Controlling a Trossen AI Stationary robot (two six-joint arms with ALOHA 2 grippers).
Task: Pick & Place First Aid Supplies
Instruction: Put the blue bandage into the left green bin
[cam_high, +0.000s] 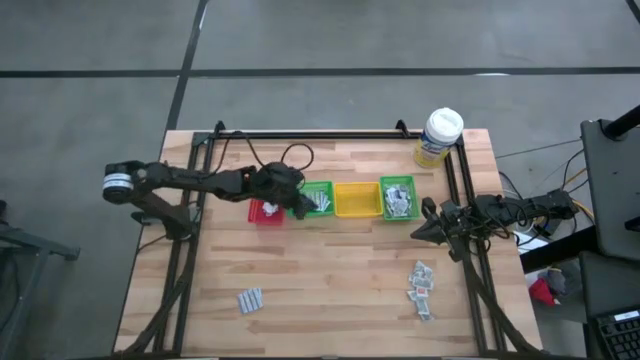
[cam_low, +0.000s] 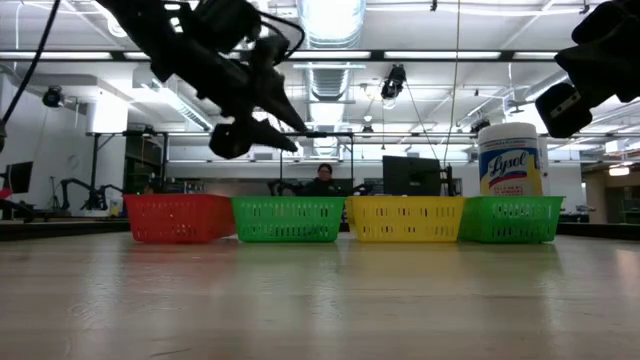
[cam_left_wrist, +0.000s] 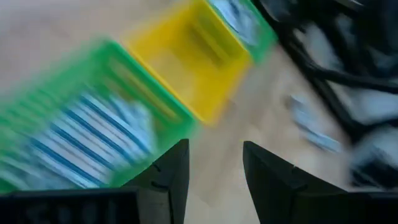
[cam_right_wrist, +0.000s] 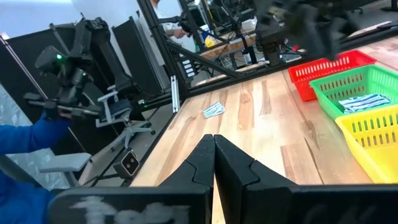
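Two loose clusters of sachets lie on the desk (cam_high: 330, 300): a small pile (cam_high: 249, 299) near the front left and a larger scatter (cam_high: 422, 288) at front right; more fill the green bins. Left gripper (cam_left_wrist: 214, 162), fingers spread and empty, hovers over the first green bin (cam_high: 318, 198). Right gripper (cam_right_wrist: 214, 158), fingers pressed together, waits at the desk's right edge. Sachets appear light, thin and limp (probably slick); pinching across one edge seems best.

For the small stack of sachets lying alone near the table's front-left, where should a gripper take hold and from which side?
Judging by the high view, come straight down from above. The sachet stack lies flat on the bare wooden table, with open wood all round. It looks slightly elongated and skewed, so closing the fingers across its shorter width, at its middle, seems best. Finer edge detail is too small to tell.
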